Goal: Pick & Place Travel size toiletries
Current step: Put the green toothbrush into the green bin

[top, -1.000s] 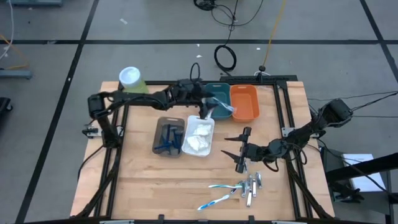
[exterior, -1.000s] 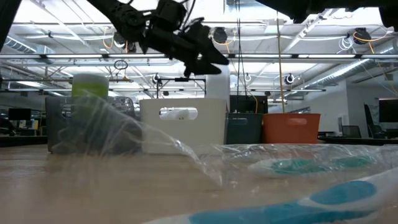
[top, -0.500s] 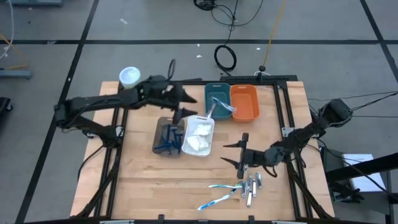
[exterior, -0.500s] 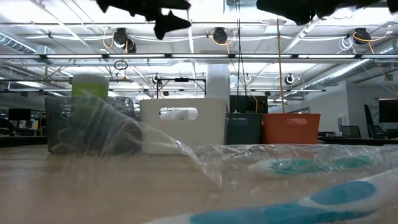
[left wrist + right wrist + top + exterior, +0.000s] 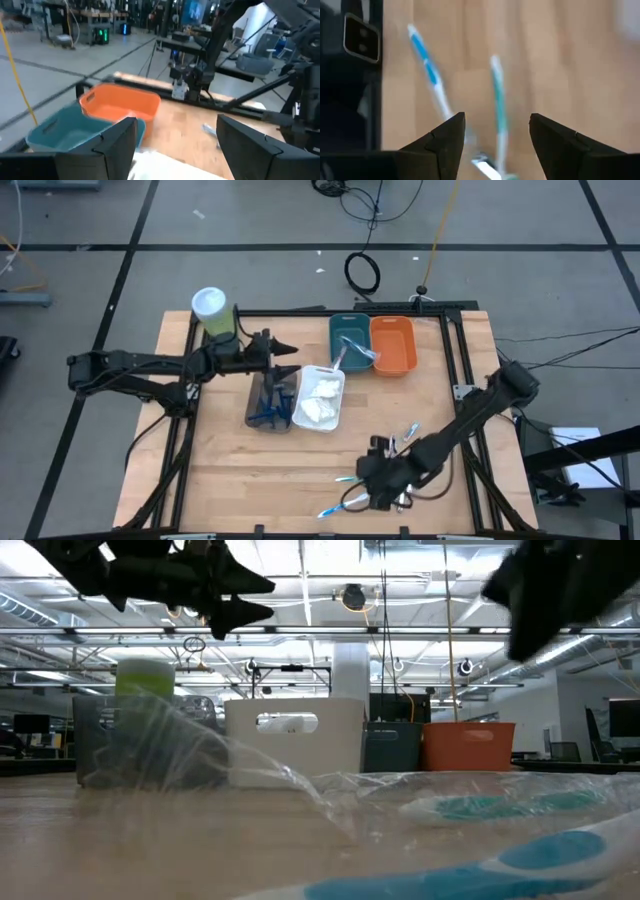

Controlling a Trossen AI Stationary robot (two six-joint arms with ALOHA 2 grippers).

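Two toothbrushes, one teal (image 5: 497, 100) and one blue (image 5: 427, 70), lie flat on the wood near the table's front edge (image 5: 340, 502). My right gripper (image 5: 368, 485) hangs over them, tipped down and open, with its fingers (image 5: 445, 145) clear of both. The arm mostly hides the small silvery tubes (image 5: 402, 502) beside them. My left gripper (image 5: 290, 357) is level and open, with nothing between its fingers, above the far end of the brown bin (image 5: 270, 402) of dark blue razors. Another toothbrush (image 5: 357, 355) leans in the teal bin (image 5: 345, 330).
A white bin (image 5: 320, 398) of white pads stands right of the brown bin. The orange bin (image 5: 392, 345) stands beside the teal bin at the back. A green canister (image 5: 212, 310) with a white lid stands at the far left corner. Bare wood lies at the near left.
My left gripper has drawn back from the teal bin toward the table's left, staying level and open. The toothbrush stays in the teal bin. My right gripper has gone toward the near edge and tipped from level to pointing down over the toothbrushes.
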